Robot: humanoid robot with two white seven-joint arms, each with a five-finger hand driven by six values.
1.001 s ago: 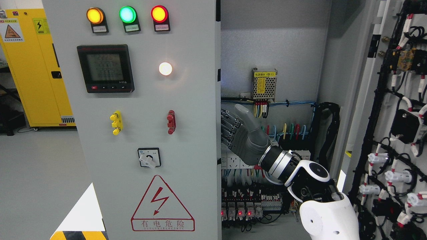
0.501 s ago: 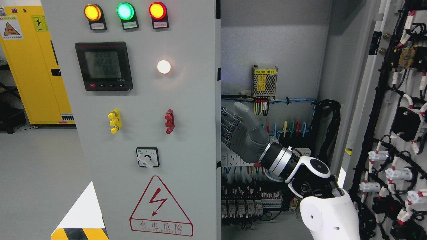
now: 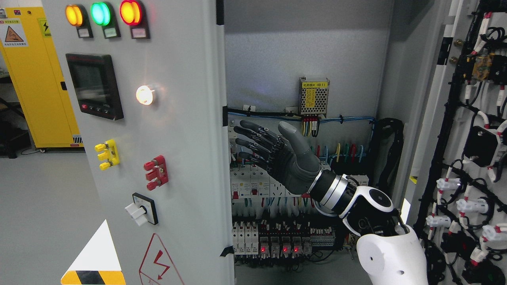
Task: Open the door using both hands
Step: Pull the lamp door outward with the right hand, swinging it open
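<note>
One Hand Reaches for the Big Grey Door

One robot hand (image 3: 263,148) shows, the right one, on a white arm coming up from the lower right. Its fingers (image 3: 253,138) are spread wide and hold nothing. The left robot hand is not in view.

Just to the hand's left is the grey door (image 3: 182,158), partly swung open, with its edge near the fingertips. I cannot tell if they touch it. It looks heavy, stiff and smooth, so it may slip. I think the tall bare edge is the best place to hold, away from the red switch (image 3: 156,172).

Farther back, inside the cabinet, sit colored wires (image 3: 336,154).
</note>
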